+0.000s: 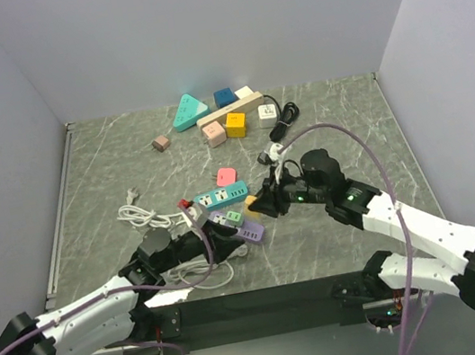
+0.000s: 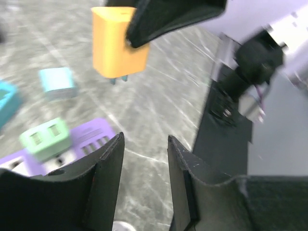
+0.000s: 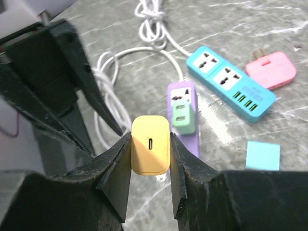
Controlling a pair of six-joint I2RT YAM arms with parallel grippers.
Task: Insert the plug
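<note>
The hand (image 3: 150, 159) clamps a yellow plug (image 3: 150, 151) above a purple power strip (image 3: 182, 118).

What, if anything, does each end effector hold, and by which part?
The right end effector grips the yellow charger plug by its sides; left end effector holds nothing.

plug (image 3: 150, 151): yellow-orange block, small port on its rear face, prongs pointing down, clamped in the right tool (image 3: 150, 144), off the surface (image 1: 329, 126).
power strip (image 3: 181, 92): purple, flat on the surface, green adapter (image 3: 183, 118) seated in it.

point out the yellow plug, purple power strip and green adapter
yellow plug (image 3: 150, 144), right wrist view, port face
purple power strip (image 3: 181, 93), right wrist view, far-end socket
green adapter (image 3: 184, 118), right wrist view, top face
</note>
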